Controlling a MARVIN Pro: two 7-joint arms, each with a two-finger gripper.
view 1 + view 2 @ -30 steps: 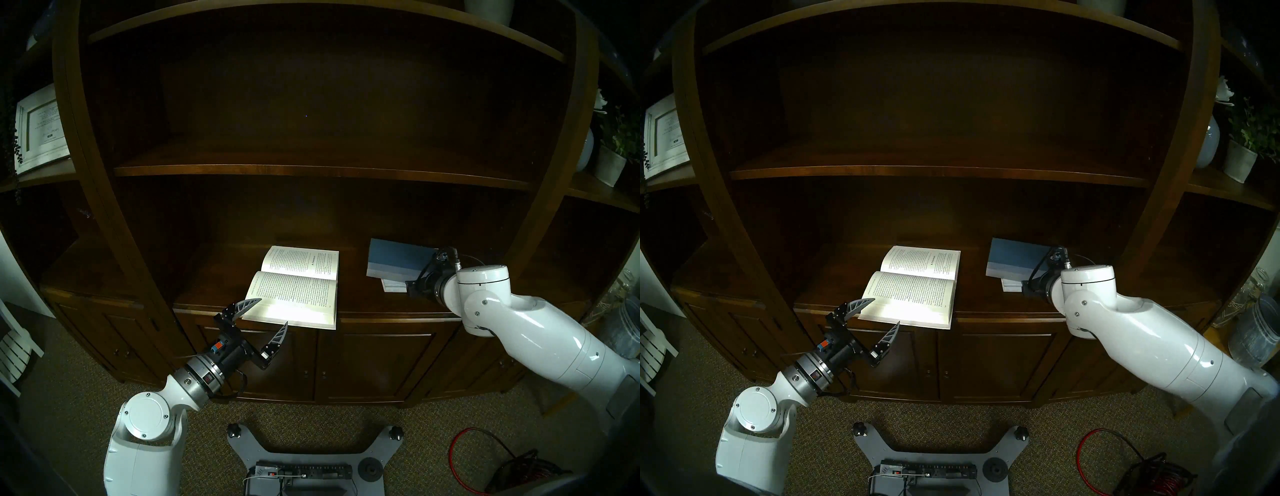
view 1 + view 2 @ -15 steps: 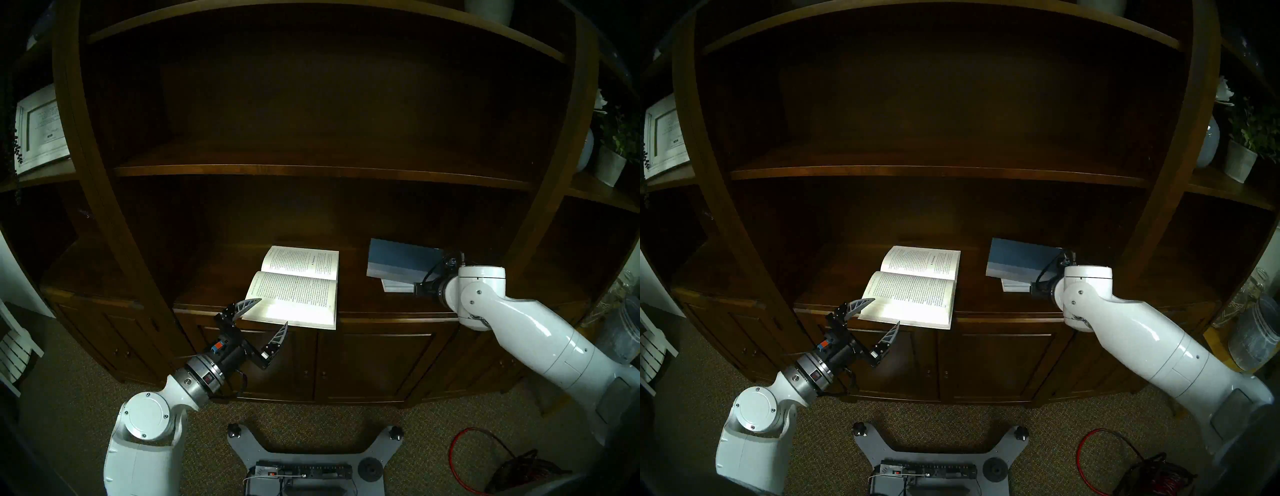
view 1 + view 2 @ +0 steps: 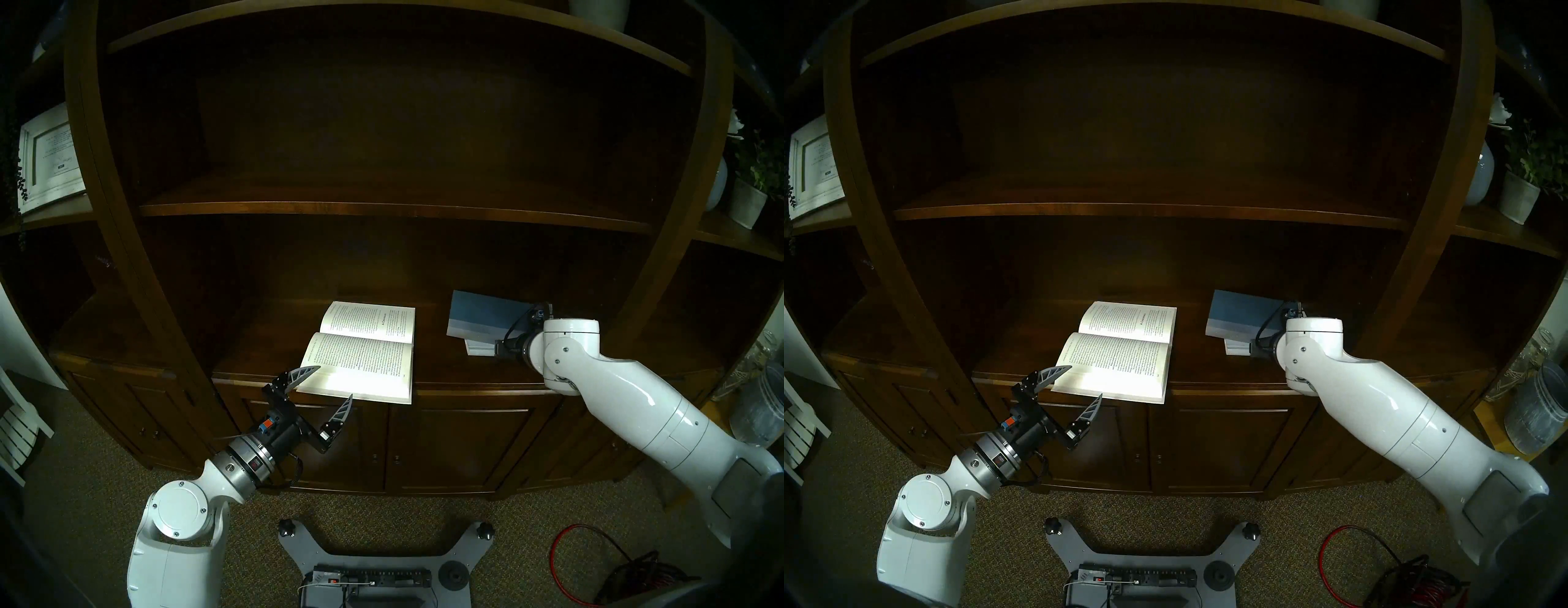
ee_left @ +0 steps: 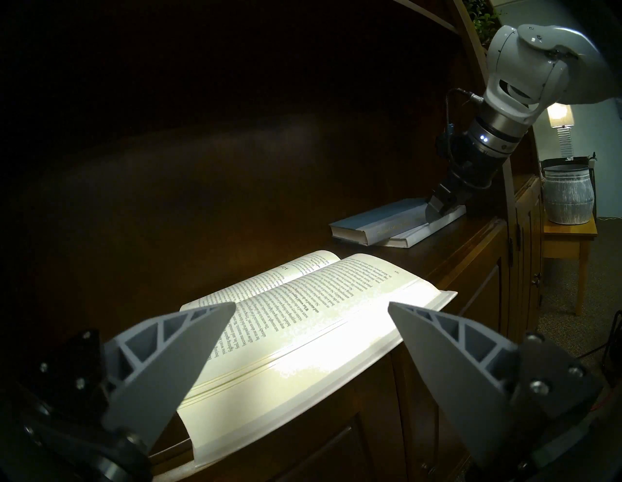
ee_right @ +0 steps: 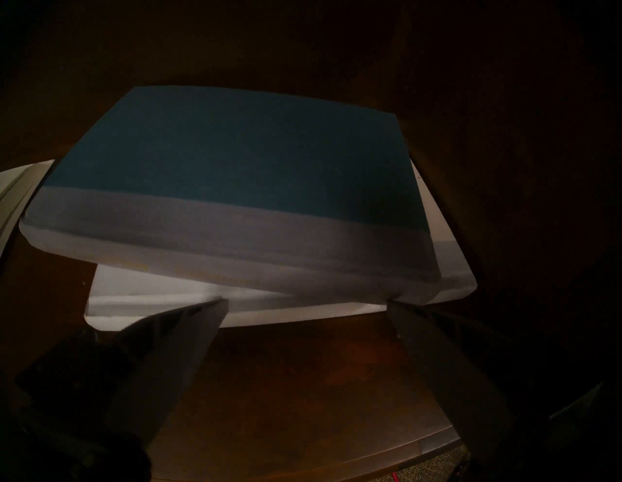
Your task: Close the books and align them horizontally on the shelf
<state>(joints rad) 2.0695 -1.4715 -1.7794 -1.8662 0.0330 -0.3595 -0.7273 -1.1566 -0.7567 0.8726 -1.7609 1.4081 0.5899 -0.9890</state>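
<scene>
A white paperback (image 3: 360,352) (image 3: 1119,352) (image 4: 303,323) lies open, pages up, on the dark wood shelf (image 3: 263,339) (image 5: 303,387), its near edge jutting slightly over the front edge. To its right a closed blue hardcover (image 3: 483,316) (image 4: 380,218) (image 5: 235,168) rests askew on a closed white book (image 3: 479,348) (image 5: 303,309). My left gripper (image 3: 334,381) (image 4: 312,304) is open at the paperback's front left corner, holding nothing. My right gripper (image 5: 306,301) (image 4: 441,205) is open, its fingertips against the near edge of the stacked books.
An upper shelf board (image 3: 382,210) runs close above. Cabinet doors (image 3: 458,446) are below the shelf. A framed picture (image 3: 51,157) stands at far left; a potted plant (image 3: 746,199) and a grey bucket (image 4: 568,195) stand at right. A red cable (image 3: 594,552) lies on the carpet.
My right arm swung left and lower at the stacked books, which shifted slightly left. The left arm and the open paperback have not moved.
</scene>
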